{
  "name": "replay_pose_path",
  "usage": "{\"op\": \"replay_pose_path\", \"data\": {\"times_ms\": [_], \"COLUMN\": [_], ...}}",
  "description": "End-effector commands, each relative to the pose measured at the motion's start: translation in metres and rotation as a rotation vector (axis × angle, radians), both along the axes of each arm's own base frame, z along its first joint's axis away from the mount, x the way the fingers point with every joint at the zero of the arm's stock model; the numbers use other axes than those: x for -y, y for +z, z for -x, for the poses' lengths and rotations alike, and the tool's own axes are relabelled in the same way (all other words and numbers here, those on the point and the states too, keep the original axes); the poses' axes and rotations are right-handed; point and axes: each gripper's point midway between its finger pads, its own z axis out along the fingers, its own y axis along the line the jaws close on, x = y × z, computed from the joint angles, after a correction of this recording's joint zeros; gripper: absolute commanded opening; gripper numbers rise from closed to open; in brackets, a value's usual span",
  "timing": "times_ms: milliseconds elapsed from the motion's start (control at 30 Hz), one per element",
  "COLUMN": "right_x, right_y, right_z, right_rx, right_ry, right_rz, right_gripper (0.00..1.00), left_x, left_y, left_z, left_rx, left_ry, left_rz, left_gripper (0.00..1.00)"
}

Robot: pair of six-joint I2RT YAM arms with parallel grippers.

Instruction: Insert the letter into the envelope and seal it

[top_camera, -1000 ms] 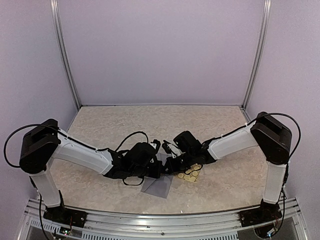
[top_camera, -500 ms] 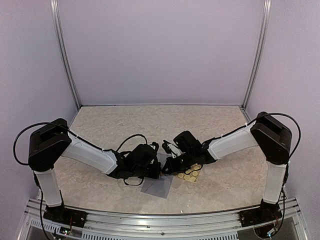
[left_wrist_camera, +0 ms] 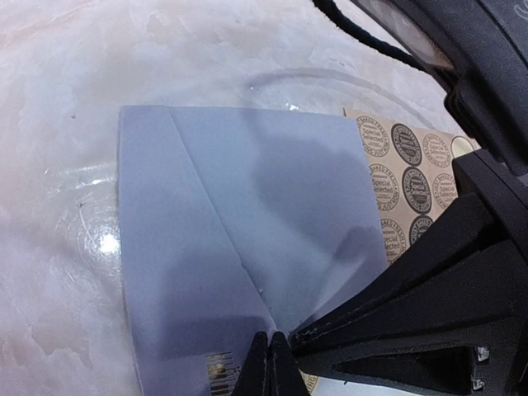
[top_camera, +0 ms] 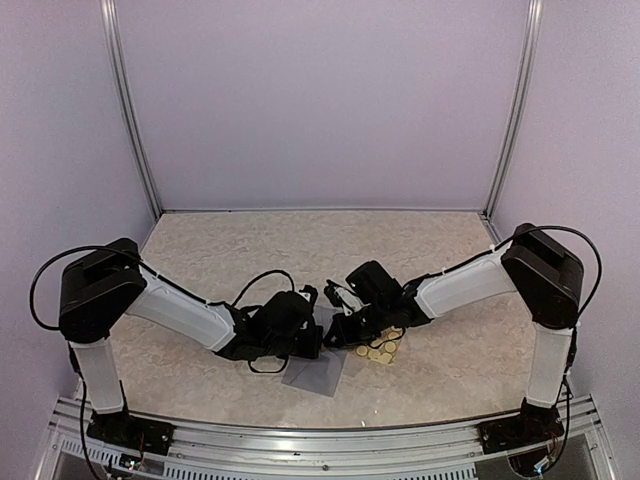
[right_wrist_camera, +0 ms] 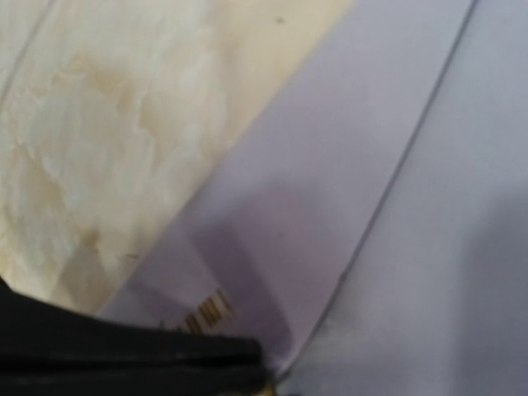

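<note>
Crowding envelope [left_wrist_camera: 206, 223] flap tip: left hand [left_wrist_camera: 270, 356], right hand [top_camera: 340, 331].

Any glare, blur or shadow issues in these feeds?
Left wrist: sharp, with a glare spot and a faint bright arc on the table and soft shadows across the envelope. Right wrist: too close, envelope and barcode blurred. Top external: even light, no glare, envelope partly hidden.

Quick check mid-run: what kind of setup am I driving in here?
Likely an enclosed lab test booth, not an office: plain lavender wall panels held by bare aluminium frame posts surround a beige marbled tabletop, and the flat grey-lavender paper envelope lies on it.
</note>
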Motion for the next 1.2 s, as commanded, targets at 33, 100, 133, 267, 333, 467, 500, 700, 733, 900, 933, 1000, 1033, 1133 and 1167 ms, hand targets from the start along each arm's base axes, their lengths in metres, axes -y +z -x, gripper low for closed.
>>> {"op": "replay_pose_path", "data": {"times_ms": [33, 100, 133, 267, 333, 467, 500, 700, 733, 900, 933, 1000, 1033, 1133, 1167], "right_x": [0.007, 0.006, 0.006, 0.008, 0.01, 0.016, 0.017, 0.006, 0.001, -0.004, -0.005, -0.005, -0.005, -0.004, -0.004], "right_y": [-0.008, -0.004, -0.004, 0.004, 0.011, 0.024, 0.027, 0.031, 0.032, 0.022, 0.021, 0.019, 0.016, 0.011, 0.01], "right_z": [0.0, -0.001, -0.001, -0.002, -0.004, -0.006, -0.006, 0.006, 0.007, 0.008, 0.009, 0.008, 0.008, 0.007, 0.008], "right_rx": [0.003, 0.008, 0.009, 0.019, 0.034, 0.061, 0.065, 0.018, 0.016, -0.013, -0.014, -0.019, -0.021, -0.03, -0.033], "right_ry": [-0.013, -0.014, -0.014, -0.023, -0.037, -0.066, -0.07, -0.014, -0.006, 0.006, 0.008, 0.007, 0.005, -0.001, 0.0], "right_rz": [0.063, 0.062, 0.062, 0.062, 0.06, 0.058, 0.054, -0.029, -0.052, -0.065, -0.064, -0.059, -0.052, -0.039, -0.038], "right_gripper": [0.0, 0.0, 0.0, 0.08, 0.13, 0.22, 0.23, 0.0, 0.0, 0.0, 0.0, 0.0, 0.0, 0.0, 0.0], "left_x": [-0.032, -0.036, -0.037, -0.039, -0.039, -0.038, -0.036, -0.034, -0.033, -0.033, -0.033, -0.032, -0.031, -0.031, -0.03], "left_y": [-0.057, -0.062, -0.064, -0.069, -0.068, -0.067, -0.066, -0.063, -0.063, -0.063, -0.063, -0.062, -0.061, -0.062, -0.062], "left_z": [0.024, 0.027, 0.028, 0.031, 0.031, 0.032, 0.032, 0.032, 0.032, 0.032, 0.032, 0.032, 0.032, 0.032, 0.032], "left_rx": [-0.088, -0.091, -0.094, -0.104, -0.105, -0.107, -0.106, -0.106, -0.107, -0.111, -0.111, -0.11, -0.109, -0.11, -0.11], "left_ry": [-0.006, -0.004, -0.002, 0.005, 0.004, 0.002, 0.0, -0.005, -0.005, -0.001, -0.001, -0.003, -0.003, -0.004, -0.006], "left_rz": [-0.221, -0.247, -0.257, -0.266, -0.263, -0.258, -0.251, -0.238, -0.237, -0.23, -0.232, -0.226, -0.225, -0.225, -0.225], "left_gripper": [0.0, 0.0, 0.0, 0.0, 0.0, 0.0, 0.0, 0.0, 0.0, 0.0, 0.0, 0.0, 0.0, 0.0, 0.0]}}
